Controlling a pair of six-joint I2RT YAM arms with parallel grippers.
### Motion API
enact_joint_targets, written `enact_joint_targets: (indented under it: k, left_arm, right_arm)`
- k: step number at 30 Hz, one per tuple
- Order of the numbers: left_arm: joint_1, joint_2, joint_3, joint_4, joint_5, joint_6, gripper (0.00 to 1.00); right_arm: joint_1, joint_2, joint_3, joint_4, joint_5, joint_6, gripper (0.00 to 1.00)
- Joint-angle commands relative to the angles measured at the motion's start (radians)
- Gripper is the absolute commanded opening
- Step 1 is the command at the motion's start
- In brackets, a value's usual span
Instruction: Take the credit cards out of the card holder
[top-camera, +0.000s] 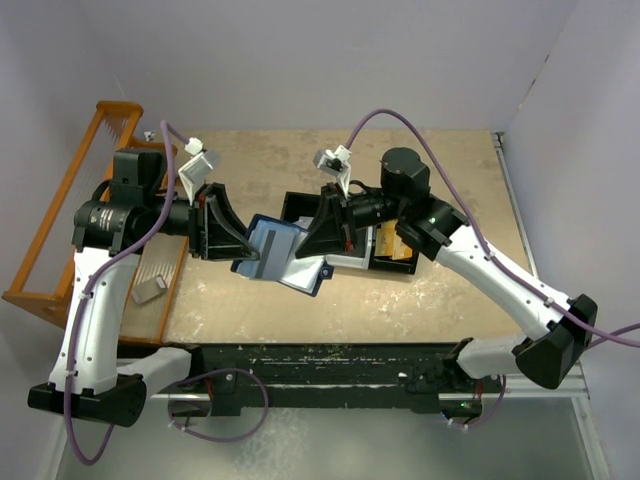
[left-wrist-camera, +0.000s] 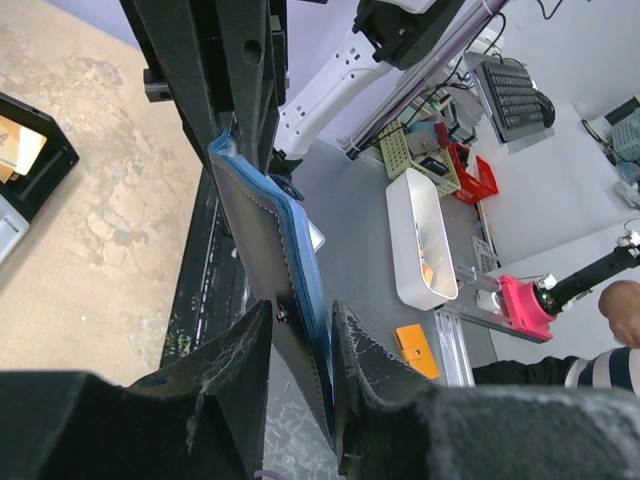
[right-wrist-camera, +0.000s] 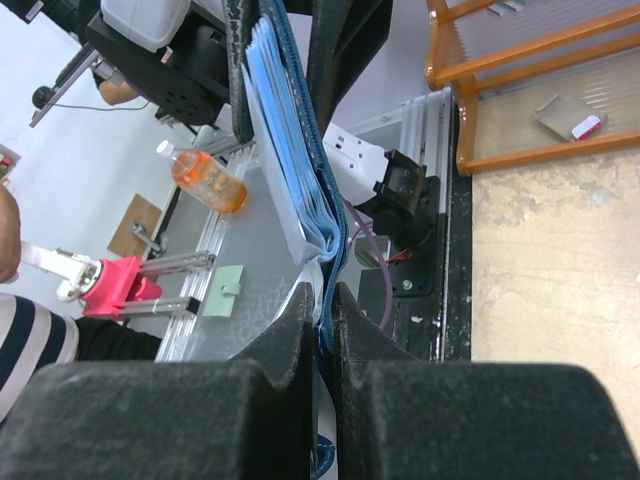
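Fingers (left-wrist-camera: 236, 352) of left gripper (top-camera: 228, 238) part open around one flap of card holder (top-camera: 272, 250), right gripper (top-camera: 318, 238) pinching the opposite flap, holder spread between them over table (top-camera: 440, 300), both arms bent inward, right wrist view alone showing pale blue inner layers edge-on, pocket contents unclear, tray (top-camera: 296, 203) half hidden behind right gripper

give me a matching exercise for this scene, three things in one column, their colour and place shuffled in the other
Things:
1. card holder
2. tray
3. wooden rack

Descriptions:
a. orange, at the left edge of the table
b. blue, pinched by the right gripper, with the left gripper part open around it
c. black, flat on the table by the right gripper

Pairs: 1-b, 2-c, 3-a
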Motion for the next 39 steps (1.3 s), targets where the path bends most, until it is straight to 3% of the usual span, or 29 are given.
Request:
enact_joint_targets:
  k: [1, 12, 23, 33, 36, 39]
  left_arm:
    - [-0.001, -0.021, -0.015, 0.028, 0.038, -0.002, 0.33]
    - [0.007, -0.066, -0.141, 0.209, 0.064, -0.21, 0.3]
    - [0.007, -0.087, -0.145, 0.251, 0.022, -0.227, 0.28]
    - [0.007, -0.1, -0.133, 0.247, 0.131, -0.233, 0.42]
    - [0.007, -0.107, -0.098, 0.254, 0.085, -0.224, 0.43]
    - [0.007, -0.107, -0.109, 0.246, -0.063, -0.191, 0.38]
  right_arm:
    - [0.005, -0.04, 0.008, 0.063, -0.023, 0.017, 0.0]
    - [0.005, -0.011, 0.015, 0.115, 0.003, 0.053, 0.0]
    - [0.006, -0.006, -0.01, 0.238, 0.055, 0.118, 0.0]
    - [0.005, -0.013, -0.025, 0.192, 0.037, 0.105, 0.0]
    - [0.007, -0.018, -0.031, 0.188, 0.038, 0.105, 0.0]
    - [0.006, -0.019, -0.027, 0.178, 0.043, 0.103, 0.0]
